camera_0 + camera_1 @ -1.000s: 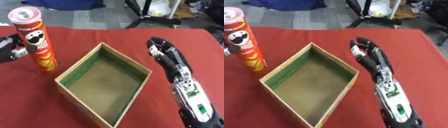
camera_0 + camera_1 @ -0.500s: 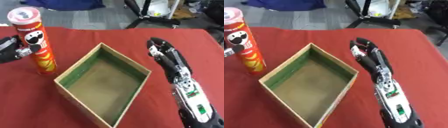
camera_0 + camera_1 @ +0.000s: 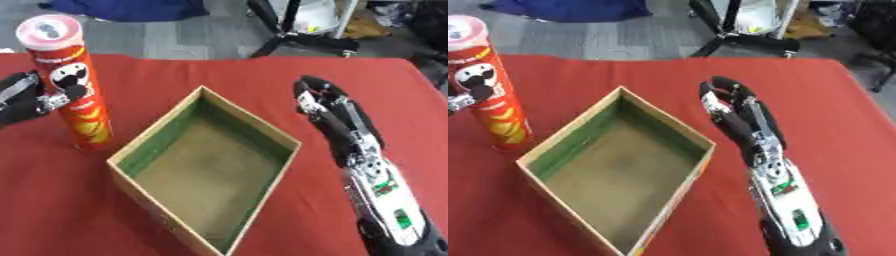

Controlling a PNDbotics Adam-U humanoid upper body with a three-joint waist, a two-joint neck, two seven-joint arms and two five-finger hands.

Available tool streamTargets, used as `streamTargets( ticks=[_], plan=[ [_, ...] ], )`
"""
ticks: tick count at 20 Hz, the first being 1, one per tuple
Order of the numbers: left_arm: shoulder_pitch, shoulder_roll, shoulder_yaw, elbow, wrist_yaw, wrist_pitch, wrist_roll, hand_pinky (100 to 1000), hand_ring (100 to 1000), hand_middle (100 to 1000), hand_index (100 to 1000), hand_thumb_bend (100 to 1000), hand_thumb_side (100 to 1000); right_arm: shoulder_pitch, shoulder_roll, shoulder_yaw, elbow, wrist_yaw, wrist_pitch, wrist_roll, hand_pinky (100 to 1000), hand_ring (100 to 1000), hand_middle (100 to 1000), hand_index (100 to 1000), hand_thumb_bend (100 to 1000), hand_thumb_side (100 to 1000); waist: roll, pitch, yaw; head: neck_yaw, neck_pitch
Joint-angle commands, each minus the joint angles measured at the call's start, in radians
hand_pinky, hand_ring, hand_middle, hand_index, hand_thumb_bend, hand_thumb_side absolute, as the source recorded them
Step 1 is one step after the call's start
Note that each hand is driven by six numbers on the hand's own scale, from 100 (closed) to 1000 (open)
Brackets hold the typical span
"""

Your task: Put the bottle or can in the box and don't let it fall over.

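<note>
Item: my right hand (image 3: 337, 117), entering from the lower right, forearm raised over the red tabletop (image 3: 219, 75). Fingers extended and relaxed, holding nothing, just right of the box and apart from it.

Item: box (image 3: 203, 170), open-topped, cardboard rim with green inner walls and a brown floor, set cornerwise at the middle of the tabletop. Nothing inside.

Item: can (image 3: 70, 82), a tall red tube with a pale lid, standing upright on the tabletop just left of the box, outside it.

Item: my left hand (image 3: 26, 97), at the left edge, level with the can's upper half. Thumb curled across the front of the can, the rest of the hand behind it; the can is not gripped.

Item: floor beyond the far edge, grey, with a blue cloth (image 3: 131, 7) and a black stand base (image 3: 297, 37).
</note>
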Motion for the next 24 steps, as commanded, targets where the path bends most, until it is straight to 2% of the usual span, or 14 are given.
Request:
streamTargets(
  ticks=[1,7,14,24],
  plan=[
    [-0.030,0.009,0.004,-0.007,0.004,0.000,0.004,968,1000,966,960,556,756,-0.012,-0.005,-0.004,-0.007,-0.006,0.003,0.000,809,911,850,821,217,454,0.002,-0.020,-0.001,0.001,-0.015],
    [-0.036,0.001,0.000,-0.006,0.007,0.003,0.005,963,1000,955,955,552,753,-0.013,-0.001,-0.003,-0.006,-0.007,0.005,0.001,809,911,849,820,213,457,0.000,-0.018,-0.001,0.002,-0.017],
    [-0.042,-0.001,0.002,0.015,-0.043,0.017,0.046,953,1000,936,943,560,724,-0.013,0.002,-0.002,-0.006,-0.008,0.006,0.002,808,905,846,819,208,460,0.000,-0.017,-0.003,0.002,-0.022],
    [-0.052,-0.014,0.005,0.051,-0.070,0.025,0.067,947,1000,926,933,574,734,-0.014,0.005,-0.002,-0.005,-0.008,0.012,0.000,808,901,844,819,201,466,-0.002,-0.009,-0.010,0.003,-0.031]
  ],
)
